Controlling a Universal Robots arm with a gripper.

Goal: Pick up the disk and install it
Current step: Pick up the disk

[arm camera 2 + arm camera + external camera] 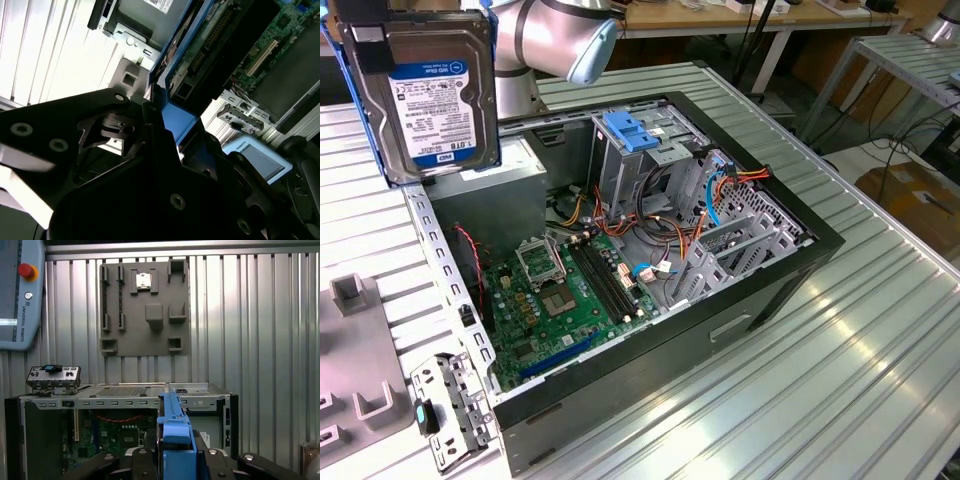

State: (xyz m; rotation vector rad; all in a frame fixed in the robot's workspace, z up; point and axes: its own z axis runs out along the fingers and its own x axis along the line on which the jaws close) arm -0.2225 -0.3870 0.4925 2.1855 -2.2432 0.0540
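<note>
Exterior view: bright, even light.
Glare: table (55,55) blown white in the second wrist view.
Shadow: gripper (177,125) nearly black there.

The case (650,365) lies open toward the tool (175,462); cables (670,238) crowd the drive cage (612,175).

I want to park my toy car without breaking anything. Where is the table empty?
The ribbed table is bare on the exterior view's right of the open computer case. Inside the case it is crowded with the motherboard and cables. The grey tray takes the exterior view's left; the disk hangs there in the jaws.
</note>
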